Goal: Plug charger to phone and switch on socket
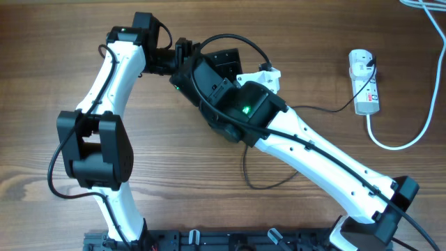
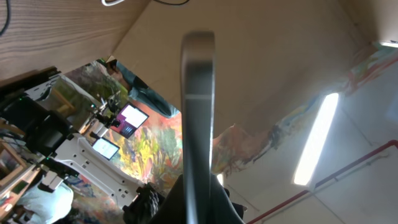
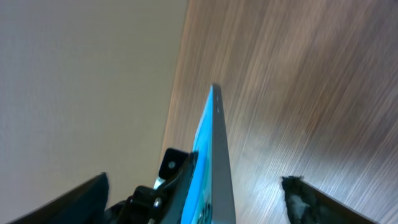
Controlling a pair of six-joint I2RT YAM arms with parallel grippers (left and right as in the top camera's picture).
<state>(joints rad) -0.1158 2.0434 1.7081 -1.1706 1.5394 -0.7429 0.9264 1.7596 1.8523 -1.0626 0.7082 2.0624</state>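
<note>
The phone shows edge-on in the left wrist view [image 2: 198,99], standing upright in my left gripper [image 2: 198,202], which is shut on its lower end. In the right wrist view its cyan screen and grey edge [image 3: 215,143] rise between the wide-apart fingers of my right gripper [image 3: 196,196], which is open and not touching it. In the overhead view both grippers meet at the back centre [image 1: 182,59] and hide the phone. The charger cable [image 1: 324,109] runs from the socket [image 1: 365,82] under the right arm. Its plug tip is hidden.
The socket's thick white cord [image 1: 418,132] curves off the right edge of the wooden table [image 1: 56,42]. A loop of the black cable [image 1: 249,180] lies in front of the right arm. The arm bases stand at the front edge.
</note>
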